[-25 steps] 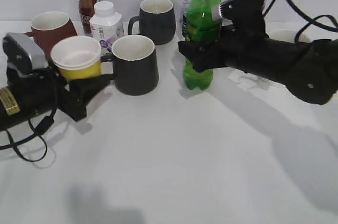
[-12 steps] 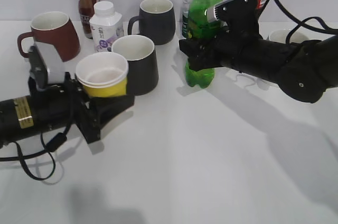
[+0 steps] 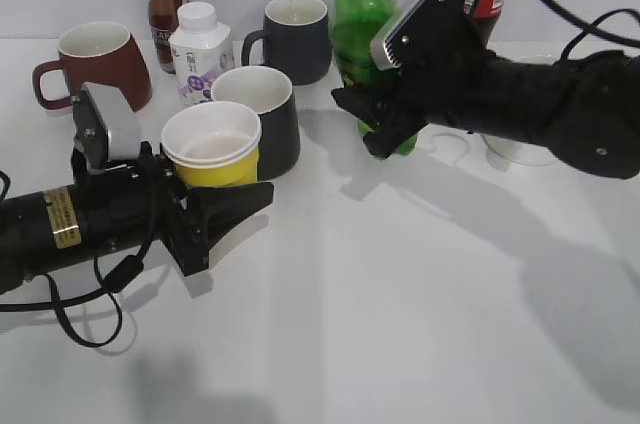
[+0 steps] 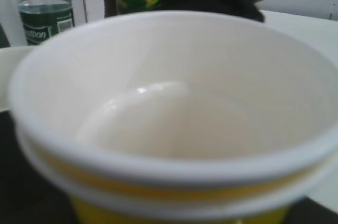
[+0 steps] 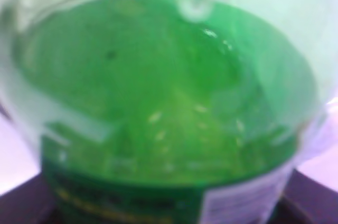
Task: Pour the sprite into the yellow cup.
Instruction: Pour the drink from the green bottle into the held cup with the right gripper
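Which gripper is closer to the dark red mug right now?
Left. The left gripper, holding the yellow cup, sits just right of the dark red mug; the right gripper grips the sprite across the table.

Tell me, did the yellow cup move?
Yes. The cup went right and nearer us, from beside the red mug to before the dark mug.

No legible text on anything but the water bottle.

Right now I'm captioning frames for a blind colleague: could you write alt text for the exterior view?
The right gripper holds a green sprite bottle, tilted left, while the left gripper holds an empty yellow cup above a white table. Behind stand a red mug, two dark mugs and small bottles.
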Available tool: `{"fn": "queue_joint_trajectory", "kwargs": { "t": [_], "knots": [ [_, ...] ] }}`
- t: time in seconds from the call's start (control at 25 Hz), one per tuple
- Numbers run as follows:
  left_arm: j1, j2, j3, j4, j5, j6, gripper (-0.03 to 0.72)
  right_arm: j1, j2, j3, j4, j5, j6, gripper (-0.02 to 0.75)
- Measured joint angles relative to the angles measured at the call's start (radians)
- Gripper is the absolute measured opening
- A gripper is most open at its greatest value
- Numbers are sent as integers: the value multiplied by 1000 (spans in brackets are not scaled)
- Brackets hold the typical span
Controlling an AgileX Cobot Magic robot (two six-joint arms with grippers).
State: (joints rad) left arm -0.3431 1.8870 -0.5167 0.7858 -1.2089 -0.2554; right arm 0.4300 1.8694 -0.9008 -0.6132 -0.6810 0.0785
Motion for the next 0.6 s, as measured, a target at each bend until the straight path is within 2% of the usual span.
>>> {"fn": "queue_joint_trajectory", "kwargs": {
  "t": [0.36,0.6],
  "knots": [
    [-2,0,-3,-3,30,-28,418,0,-91,0,-99,105,-218,459],
    [-66,0,-50,-3,121,-29,417,0,-107,0,-161,119,-306,459]
  ]
}}
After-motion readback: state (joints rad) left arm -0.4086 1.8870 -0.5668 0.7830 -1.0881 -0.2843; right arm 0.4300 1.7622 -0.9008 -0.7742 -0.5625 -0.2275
